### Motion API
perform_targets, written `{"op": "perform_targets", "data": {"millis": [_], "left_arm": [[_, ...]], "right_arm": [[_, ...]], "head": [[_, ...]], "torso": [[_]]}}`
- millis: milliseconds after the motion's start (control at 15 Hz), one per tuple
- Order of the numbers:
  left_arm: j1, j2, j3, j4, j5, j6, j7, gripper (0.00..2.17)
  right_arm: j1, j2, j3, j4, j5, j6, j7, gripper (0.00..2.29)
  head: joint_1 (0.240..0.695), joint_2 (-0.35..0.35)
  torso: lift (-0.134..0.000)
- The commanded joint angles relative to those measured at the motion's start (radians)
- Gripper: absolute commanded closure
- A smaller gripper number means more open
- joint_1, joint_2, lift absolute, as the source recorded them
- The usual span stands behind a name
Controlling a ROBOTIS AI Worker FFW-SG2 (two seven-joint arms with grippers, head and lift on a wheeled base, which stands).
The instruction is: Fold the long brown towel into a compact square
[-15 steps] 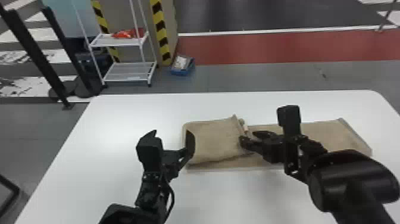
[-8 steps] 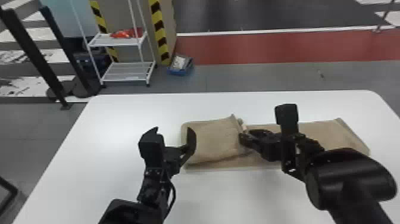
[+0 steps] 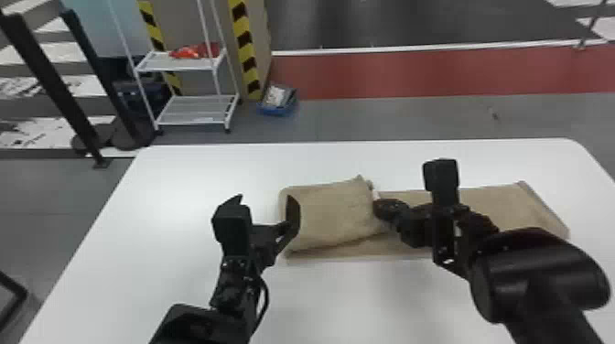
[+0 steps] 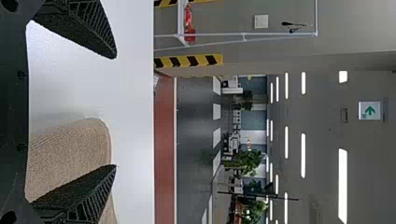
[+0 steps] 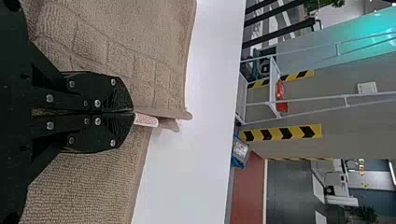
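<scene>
In the head view, the brown towel lies on the white table, its left part doubled over and the rest stretching flat to the right. The left pincer is open at the towel's left end; the right pincer is at the doubled part's edge.

In the left wrist view, the left pincer has its fingers spread wide, one overlapping the towel.

In the right wrist view, the right pincer is closed on the towel's edge, a white tag poking out at its fingertips.
</scene>
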Motion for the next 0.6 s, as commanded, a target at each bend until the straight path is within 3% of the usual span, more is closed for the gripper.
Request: {"op": "perform_targets", "data": {"millis": [0, 267, 467, 533], "left_arm": [[-0.006, 0.000, 0.003, 0.005, 0.000, 0.000, 0.000, 0.03], [-0.013, 0.002, 0.014, 0.011, 0.008, -0.006, 0.000, 0.03], [-0.012, 0.014, 0.023, 0.009, 0.026, -0.009, 0.000, 0.03], [-0.010, 0.014, 0.024, 0.008, 0.028, -0.012, 0.000, 0.03]], "right_arm": [[0.028, -0.002, -0.008, -0.050, -0.010, -0.003, 0.000, 1.12], [0.123, -0.013, -0.072, -0.270, -0.018, 0.043, 0.000, 1.12], [0.215, -0.033, -0.200, -0.480, -0.019, 0.135, 0.000, 1.12], [0.241, -0.056, -0.260, -0.535, -0.033, 0.141, 0.000, 1.12]], "head": [[0.695, 0.114], [0.695, 0.115], [0.695, 0.096], [0.695, 0.084]], "torso": [[-0.118], [-0.118], [-0.118], [-0.118]]}}
